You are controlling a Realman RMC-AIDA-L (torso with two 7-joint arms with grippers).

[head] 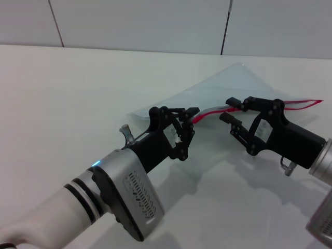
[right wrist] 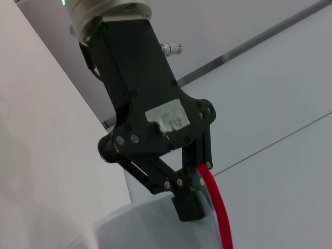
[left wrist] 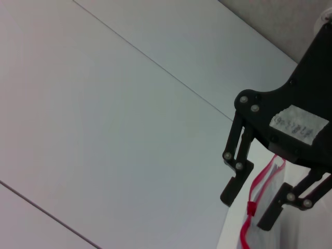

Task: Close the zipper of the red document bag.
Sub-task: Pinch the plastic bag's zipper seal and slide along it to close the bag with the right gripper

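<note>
The red document bag (head: pixel 228 85) is partly lifted off the white table, translucent, with its red zipper (head: pixel 301 106) along the near edge. My left gripper (head: pixel 193 115) is shut on the zipper's left end; the right wrist view shows this gripper (right wrist: pixel 192 205) pinching the bag's edge (right wrist: pixel 155 228) beside the red zipper strip (right wrist: pixel 218 207). My right gripper (head: pixel 228 110) is open just to the right of it, one finger on each side of the zipper. In the left wrist view the right gripper (left wrist: pixel 246 211) straddles the zipper (left wrist: pixel 265 174) without touching it.
The white table (head: pixel 78 93) stretches to the left and to the front. A grey panelled wall (head: pixel 155 21) rises behind the table. The bag's right end, with a loop of red strip (head: pixel 311 102), reaches the picture's right edge.
</note>
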